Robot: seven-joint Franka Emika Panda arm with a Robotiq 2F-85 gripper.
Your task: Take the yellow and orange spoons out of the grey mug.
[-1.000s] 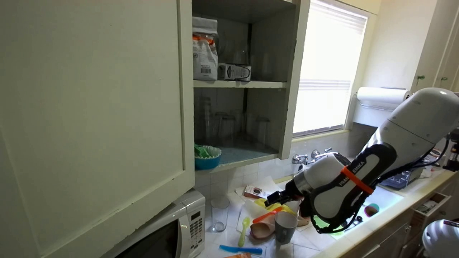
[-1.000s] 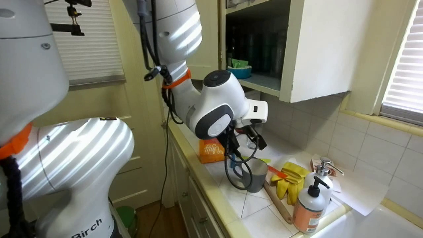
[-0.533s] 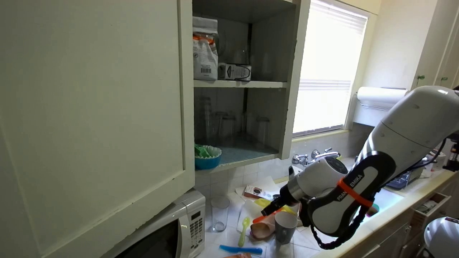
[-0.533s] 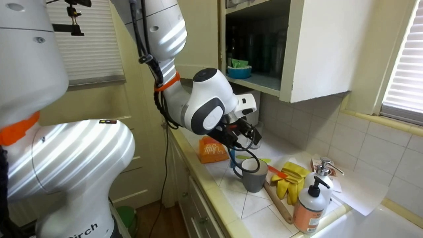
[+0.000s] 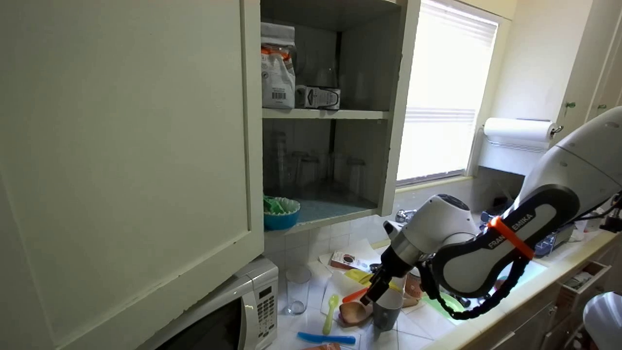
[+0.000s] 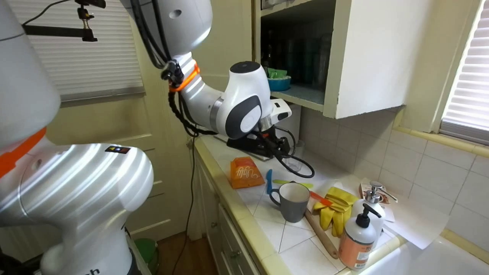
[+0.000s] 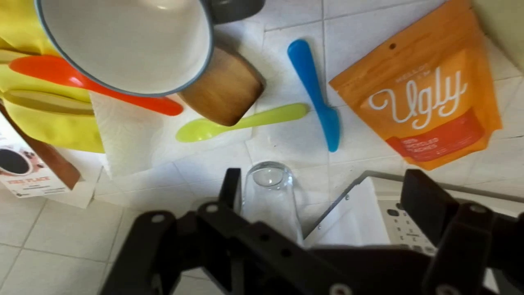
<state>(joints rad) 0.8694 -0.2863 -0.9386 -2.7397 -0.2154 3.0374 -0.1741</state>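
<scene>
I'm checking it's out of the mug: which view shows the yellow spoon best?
The wrist view: the yellow spoon looks largest there, both ends clear, outside the grey mug. Both exterior views show it smaller, and in an exterior view the grey mug partly hides it.

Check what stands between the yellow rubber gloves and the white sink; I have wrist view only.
Observer: In an exterior view, an orange-labelled white bottle with black pump and a white bottle with silver pump.
Operator: Is the cylindrical grey mug upright? My view cuts it off.
Observer: Yes, both exterior views show it standing on white ceramic tiles.
Operator: Anything overhead?
Observer: A scalloped blue bowl sits low in an open off-white wooden cabinet.
</scene>
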